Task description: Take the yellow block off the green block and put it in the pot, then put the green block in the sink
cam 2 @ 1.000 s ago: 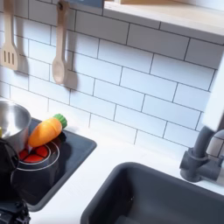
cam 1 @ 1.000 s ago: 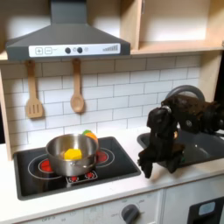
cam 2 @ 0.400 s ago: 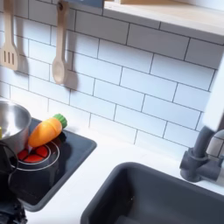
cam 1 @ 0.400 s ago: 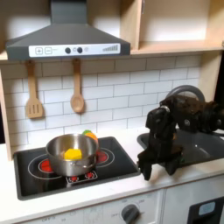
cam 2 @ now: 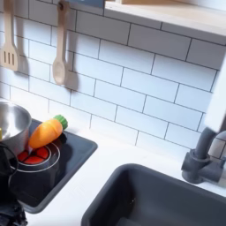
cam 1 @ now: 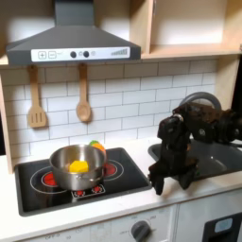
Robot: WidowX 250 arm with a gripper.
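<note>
The yellow block [cam 1: 78, 166] lies inside the silver pot [cam 1: 77, 164], which stands on the black stove in the first exterior view. The pot's rim [cam 2: 8, 122] shows at the second exterior view's left edge. My black gripper [cam 1: 158, 181] points down at the white counter just right of the stove's front corner. Its fingers are dark, and the jaws stand wide open. The green block is hidden. The dark grey sink [cam 1: 219, 157] lies behind and right of my arm. Its basin [cam 2: 163, 199] is in the second exterior view's lower right.
An orange-and-green toy piece [cam 2: 46, 131] lies on the stove [cam 2: 58, 159] behind the pot. The curved faucet [cam 1: 202, 98] rises behind my arm, its base [cam 2: 206, 161] by the sink. Two wooden utensils [cam 1: 83, 104] hang on the tiled wall.
</note>
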